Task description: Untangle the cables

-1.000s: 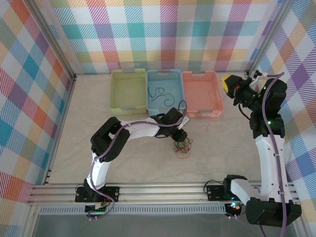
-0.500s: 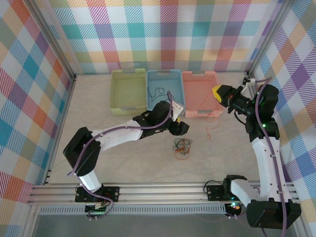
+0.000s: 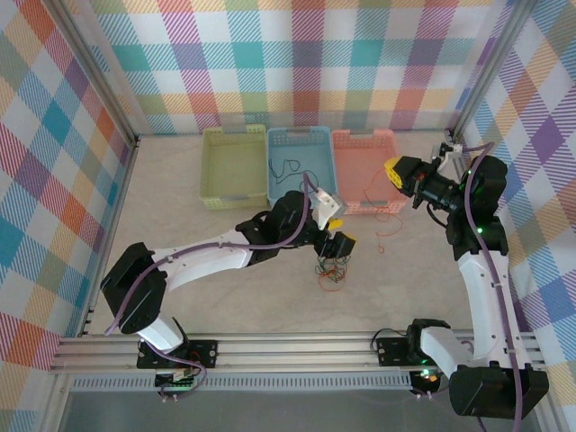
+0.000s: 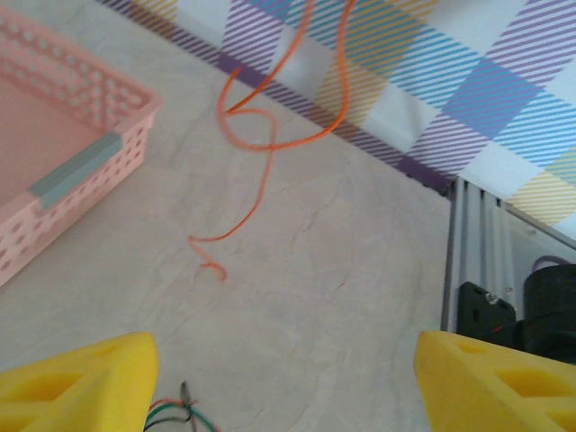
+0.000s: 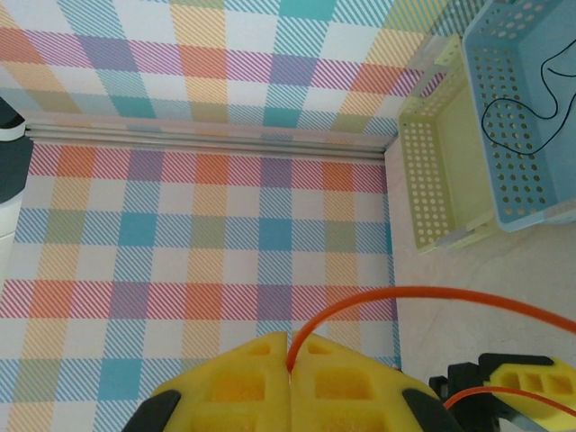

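I am watching a pale, marbled beige table (image 3: 396,288), boxed in by walls (image 3: 297,63) papered in a bright pastel check, with an aluminium rail (image 3: 297,346) running along the near edge. Three baskets are sitting in a row at the back: a yellow-green basket (image 3: 234,133), a blue basket (image 3: 299,131) with a black cable (image 3: 290,169) lying in it, and a pink basket (image 3: 360,135).

The clump of cables (image 3: 332,268) is lying on the bare table in front of the blue and pink baskets. My left gripper (image 3: 340,236) is hovering well above it with its yellow fingers spread wide (the wrist view shows bare stone between them). My right gripper (image 3: 396,171) is pinching an orange cable (image 3: 382,236) between closed fingers, up by the pink basket; the cable is dangling down to the table.
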`<state>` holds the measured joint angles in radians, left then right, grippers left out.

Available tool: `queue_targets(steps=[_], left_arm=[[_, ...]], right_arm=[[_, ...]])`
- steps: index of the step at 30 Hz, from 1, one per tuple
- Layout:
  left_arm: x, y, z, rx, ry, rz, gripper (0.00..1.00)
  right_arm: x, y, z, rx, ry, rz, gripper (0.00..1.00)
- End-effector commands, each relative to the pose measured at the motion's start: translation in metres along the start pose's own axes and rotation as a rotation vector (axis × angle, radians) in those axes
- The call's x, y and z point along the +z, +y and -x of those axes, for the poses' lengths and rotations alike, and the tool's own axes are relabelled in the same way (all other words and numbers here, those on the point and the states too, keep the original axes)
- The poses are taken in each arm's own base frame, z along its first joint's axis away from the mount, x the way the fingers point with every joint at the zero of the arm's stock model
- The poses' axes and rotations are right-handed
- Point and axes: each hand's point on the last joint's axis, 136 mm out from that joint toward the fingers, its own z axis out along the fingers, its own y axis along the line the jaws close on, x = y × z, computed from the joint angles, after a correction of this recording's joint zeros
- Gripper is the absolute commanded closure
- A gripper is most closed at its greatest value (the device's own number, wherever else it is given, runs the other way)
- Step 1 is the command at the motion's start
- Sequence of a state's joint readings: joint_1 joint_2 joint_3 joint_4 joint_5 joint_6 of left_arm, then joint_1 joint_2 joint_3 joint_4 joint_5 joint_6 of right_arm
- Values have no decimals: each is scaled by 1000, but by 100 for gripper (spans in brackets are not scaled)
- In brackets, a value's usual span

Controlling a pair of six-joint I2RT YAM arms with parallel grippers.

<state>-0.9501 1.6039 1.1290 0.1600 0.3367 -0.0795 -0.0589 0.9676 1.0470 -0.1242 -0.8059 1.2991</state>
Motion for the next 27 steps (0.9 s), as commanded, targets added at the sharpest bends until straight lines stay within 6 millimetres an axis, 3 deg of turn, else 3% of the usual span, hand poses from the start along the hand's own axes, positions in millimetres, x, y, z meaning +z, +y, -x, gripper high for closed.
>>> queue_targets(steps=[1,4,11,18,23,27], left_arm=[[13,-20,24,78,-68,-47,24],[26,-21,31,87,-79,-24,22],[41,2,50,69,-186,90,18],[62,-4,63,120,-303,14,18],[85,-3,59,117,-304,-24,26],[81,3,65,117,-419,1,42]], right_arm=[[1,6,-5,1,31,26,100],[2,4,-5,8,35,23,100],[1,5,-9,4,48,26,100],[2,0,-11,17,60,28,100],[2,-3,-12,22,66,25,100],[2,-4,-15,9,75,31,100]])
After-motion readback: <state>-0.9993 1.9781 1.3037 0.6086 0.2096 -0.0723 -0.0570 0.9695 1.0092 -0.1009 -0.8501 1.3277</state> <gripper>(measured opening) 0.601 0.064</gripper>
